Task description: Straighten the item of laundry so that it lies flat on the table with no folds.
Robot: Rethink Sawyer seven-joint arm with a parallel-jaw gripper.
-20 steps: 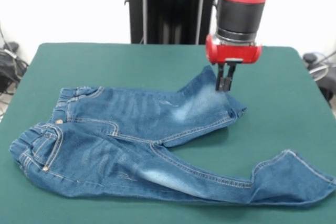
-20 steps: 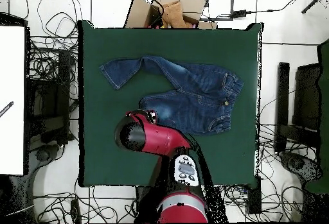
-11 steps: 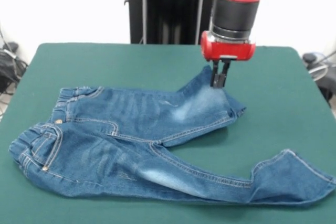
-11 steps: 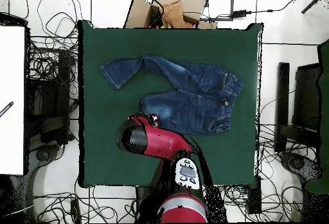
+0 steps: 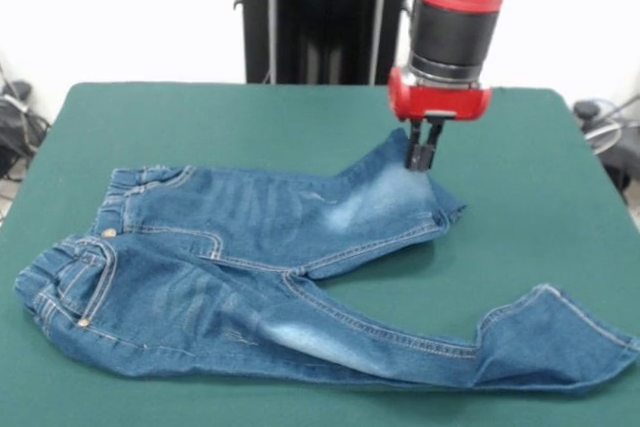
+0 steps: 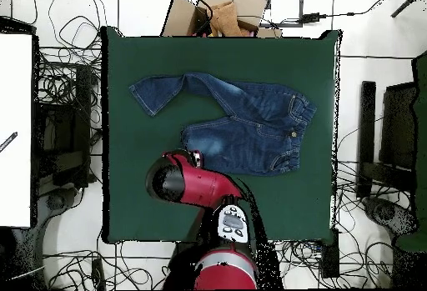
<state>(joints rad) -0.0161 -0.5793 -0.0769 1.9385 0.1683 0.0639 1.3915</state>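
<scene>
The item of laundry [image 5: 250, 267] is a small pair of blue jeans lying across the table [image 5: 250, 117]. Its gathered waistband is at the left. One leg stretches to the front right, its cuff bent upward. The other leg is shorter and ends in a raised, folded hem at centre right. My gripper [image 5: 421, 159] hangs over that hem, fingers pressed together, tips at the cloth; no fabric shows pinched between them. In the overhead view the jeans [image 6: 250, 125] lie mid-table, and the arm hides all but a tip of the gripper [image 6: 197, 153] beside the short leg's end.
Green cloth lies bare on every side of the jeans. Beyond the table edges are cables [image 6: 67, 87], a cardboard box [image 6: 218, 12] and black stands [image 6: 367, 129]. The arm's red head [image 6: 179, 179] overhangs the table's near side.
The gripper drifted slightly left and up, then came back right and down to almost the same spot over the hem. The jeans kept their shape and place.
</scene>
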